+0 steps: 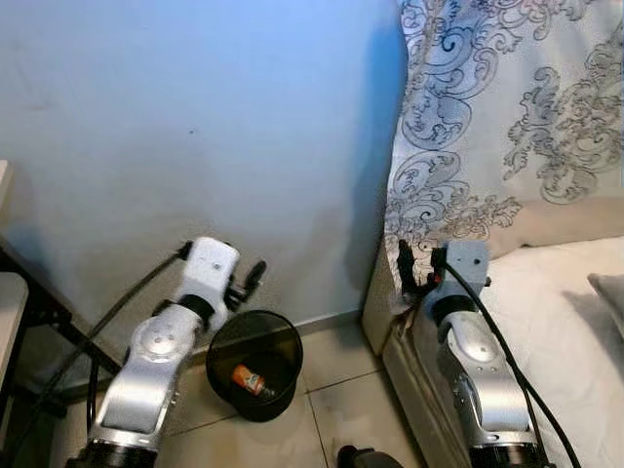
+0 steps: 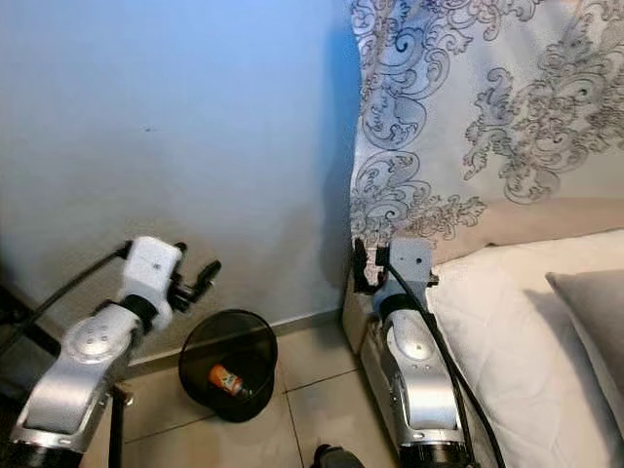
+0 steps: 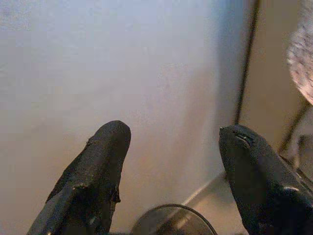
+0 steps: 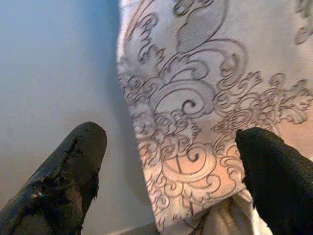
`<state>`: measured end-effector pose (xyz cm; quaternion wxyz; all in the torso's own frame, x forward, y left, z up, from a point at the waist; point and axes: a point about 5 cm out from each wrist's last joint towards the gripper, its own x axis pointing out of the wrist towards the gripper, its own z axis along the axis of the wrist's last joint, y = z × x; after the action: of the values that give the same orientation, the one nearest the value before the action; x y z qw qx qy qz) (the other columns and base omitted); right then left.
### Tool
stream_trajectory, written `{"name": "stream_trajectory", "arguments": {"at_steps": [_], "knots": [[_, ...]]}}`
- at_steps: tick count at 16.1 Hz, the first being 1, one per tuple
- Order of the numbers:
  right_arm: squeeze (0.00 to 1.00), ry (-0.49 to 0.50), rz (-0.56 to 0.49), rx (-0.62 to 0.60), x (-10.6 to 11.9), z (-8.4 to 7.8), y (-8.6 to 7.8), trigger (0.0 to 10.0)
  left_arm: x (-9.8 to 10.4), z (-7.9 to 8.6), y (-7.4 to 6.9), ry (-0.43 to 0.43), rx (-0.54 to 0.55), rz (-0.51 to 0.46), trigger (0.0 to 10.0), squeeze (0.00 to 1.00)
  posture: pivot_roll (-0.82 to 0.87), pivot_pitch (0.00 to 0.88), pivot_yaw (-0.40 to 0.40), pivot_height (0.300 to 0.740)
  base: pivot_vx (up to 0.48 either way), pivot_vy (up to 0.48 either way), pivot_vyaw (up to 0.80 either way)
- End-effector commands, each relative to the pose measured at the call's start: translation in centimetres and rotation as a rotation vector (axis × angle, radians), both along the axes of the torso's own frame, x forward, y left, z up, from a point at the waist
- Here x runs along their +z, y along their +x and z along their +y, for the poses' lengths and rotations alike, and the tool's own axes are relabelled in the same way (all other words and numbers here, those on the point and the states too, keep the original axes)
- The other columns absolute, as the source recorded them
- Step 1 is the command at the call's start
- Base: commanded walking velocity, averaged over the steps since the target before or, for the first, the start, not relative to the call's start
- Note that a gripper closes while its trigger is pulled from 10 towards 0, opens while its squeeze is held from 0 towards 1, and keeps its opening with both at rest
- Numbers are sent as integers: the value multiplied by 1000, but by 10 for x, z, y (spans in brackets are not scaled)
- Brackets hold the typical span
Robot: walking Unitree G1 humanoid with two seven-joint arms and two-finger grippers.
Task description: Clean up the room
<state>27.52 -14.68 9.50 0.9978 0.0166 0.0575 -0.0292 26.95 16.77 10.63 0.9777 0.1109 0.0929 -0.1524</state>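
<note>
Left tool held apart, empty, above round black waste bin | small orange bottle binned | right tool held apart by patterned curtain

Black bin (orange bottle inside), pale blue wall, curtain white with grey scrollwork.

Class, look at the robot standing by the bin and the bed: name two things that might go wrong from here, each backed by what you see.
1. The left hand is open and empty above the black bin, which holds an orange bottle; a low swing might tip the bin.
2. The open right hand hangs beside the patterned curtain at the bed edge; its fingers may snag the fabric.
</note>
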Motion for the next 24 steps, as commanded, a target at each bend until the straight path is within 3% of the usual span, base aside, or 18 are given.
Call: {"name": "stream_trajectory", "arguments": {"at_steps": [1,14,18,21,24], "knots": [[1000,31,-23,-16,7,-3,1,10000,6,2,2,-24,21,-32,10000,0,64,0,32,740,0,0,-781],[1000,30,7,46,6,3,6,10000,2,8,4,-84,107,-9,10000,0,74,0,15,740,0,0,-798],[1000,23,14,40,5,1,7,10000,4,8,5,-67,100,-23,10000,0,75,0,13,740,0,0,-800],[1000,-38,73,118,-1,3,7,10000,4,8,6,-59,94,-26,10000,0,76,0,13,740,0,0,-800],[1000,-59,104,100,-6,-15,6,10000,0,13,6,-28,92,-30,10000,0,77,0,9,740,0,0,-800]]}}
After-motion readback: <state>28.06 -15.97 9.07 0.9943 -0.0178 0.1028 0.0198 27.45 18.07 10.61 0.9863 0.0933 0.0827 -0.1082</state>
